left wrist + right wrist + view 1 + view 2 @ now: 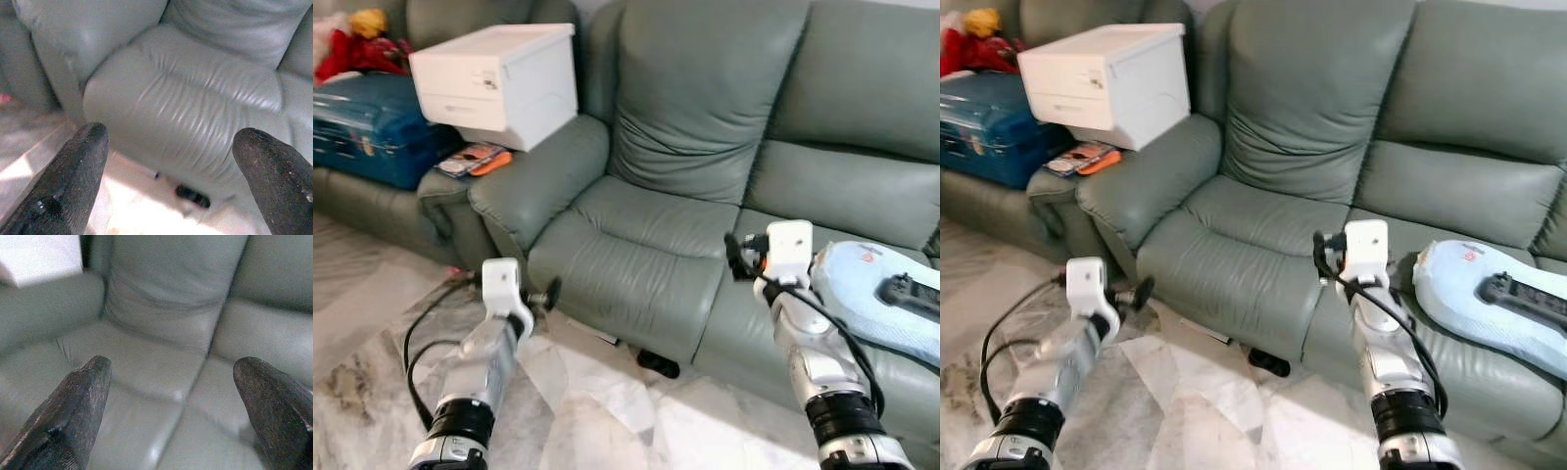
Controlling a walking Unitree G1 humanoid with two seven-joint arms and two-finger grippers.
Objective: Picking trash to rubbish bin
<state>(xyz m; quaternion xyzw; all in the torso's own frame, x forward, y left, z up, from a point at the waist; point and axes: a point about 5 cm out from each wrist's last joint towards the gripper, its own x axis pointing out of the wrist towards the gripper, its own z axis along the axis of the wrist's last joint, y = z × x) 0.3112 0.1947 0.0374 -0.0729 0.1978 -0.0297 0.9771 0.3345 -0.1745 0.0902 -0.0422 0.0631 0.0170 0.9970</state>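
- Both arms nearest cam, raised w/ a green sofa point(636, 245) ahead.
- Left end effector point(546, 294): low, by front edge of sofa seat, above marble floor point(597, 411); fingers point(73, 166) wide apart, holding nothing.
- Right end effector point(736, 257): over seam btwn two seat cushions; fingers point(83, 396) spread apart, empty.
- Small dark object point(658, 363), poss. the trash, on floor just under sofa front; can't tell what it is.
- White box point(499, 83) sits on sofa armrest.
- Light blue cushion point(862, 294) w/ black item point(911, 294) on top, on seat to robot's right.
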